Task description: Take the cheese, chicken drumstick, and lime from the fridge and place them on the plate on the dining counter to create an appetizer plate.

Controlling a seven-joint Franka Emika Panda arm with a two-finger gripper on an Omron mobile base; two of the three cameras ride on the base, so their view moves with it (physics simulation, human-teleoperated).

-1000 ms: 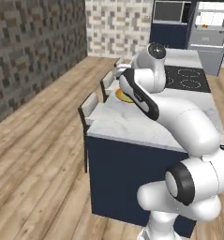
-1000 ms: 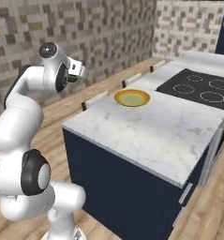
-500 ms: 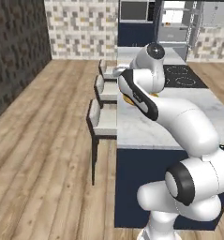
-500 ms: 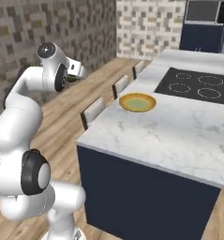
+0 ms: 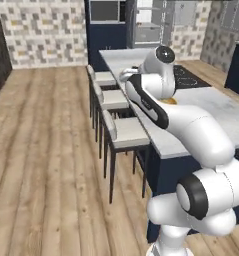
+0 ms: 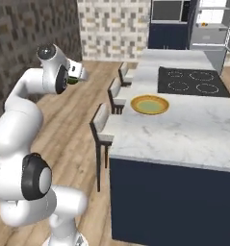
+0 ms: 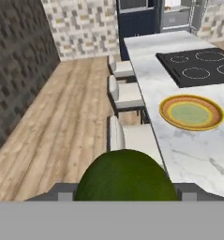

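A dark green lime (image 7: 126,180) sits between my fingertips at the bottom of the hand view, and my gripper (image 7: 126,194) is shut on it. In the right base view the gripper (image 6: 78,77) hangs over the wooden floor, left of the dining counter (image 6: 193,134) and above its height. The plate (image 6: 149,104) with its yellow-orange rim and greenish centre lies bare on the marble near the cooktop (image 6: 193,81); it also shows in the hand view (image 7: 191,112). The fridge (image 6: 210,24) stands open at the far end. The cheese and chicken drumstick are too far off to make out.
A row of white stools (image 6: 104,129) lines the counter's left side, between my gripper and the plate; they also show in the left base view (image 5: 126,132). Dark navy cabinets (image 5: 106,37) stand against the back wall. Open wooden floor (image 5: 46,150) lies to the left.
The whole scene has shifted in both base views, so the camera has moved: the counter is now seen along its length. The arm keeps its pose with the lime held.
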